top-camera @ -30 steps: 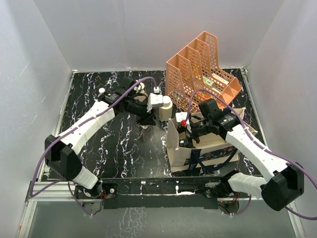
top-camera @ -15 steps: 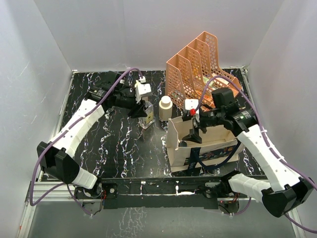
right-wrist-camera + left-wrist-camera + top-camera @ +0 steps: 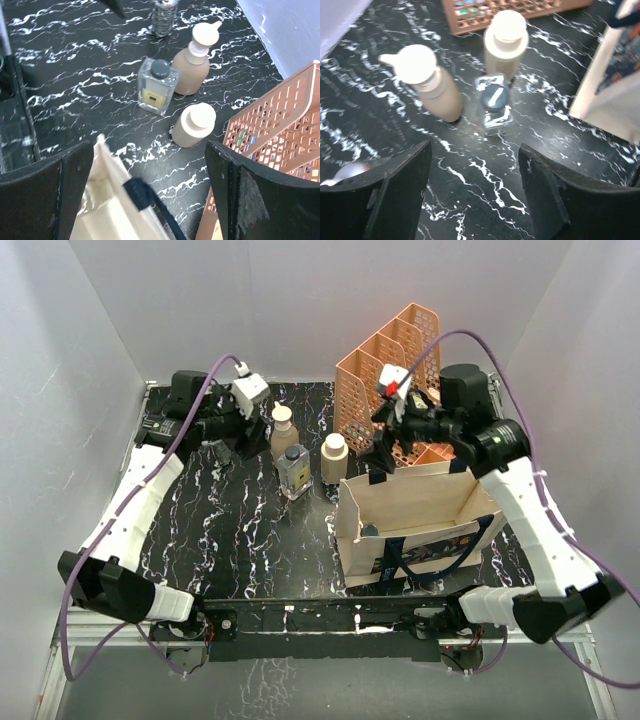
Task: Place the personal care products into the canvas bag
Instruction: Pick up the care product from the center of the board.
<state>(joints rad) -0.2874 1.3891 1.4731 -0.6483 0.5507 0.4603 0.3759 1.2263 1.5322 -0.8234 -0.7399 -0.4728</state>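
From above, the bag stands open at front right, with the tan bottle, glass bottle and cream bottle on the table beside it. Left wrist: the left gripper hangs spread and empty over them. Right wrist: the right gripper, likewise spread and empty, looks past the bag's rim at the silver bottle, also unbagged; at least four remain, I judge.

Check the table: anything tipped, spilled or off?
Nothing stands out. The tan bottle, glass bottle, cream bottle and silver bottle all stand upright on the table, no spill visible. The bag stands upright and open.
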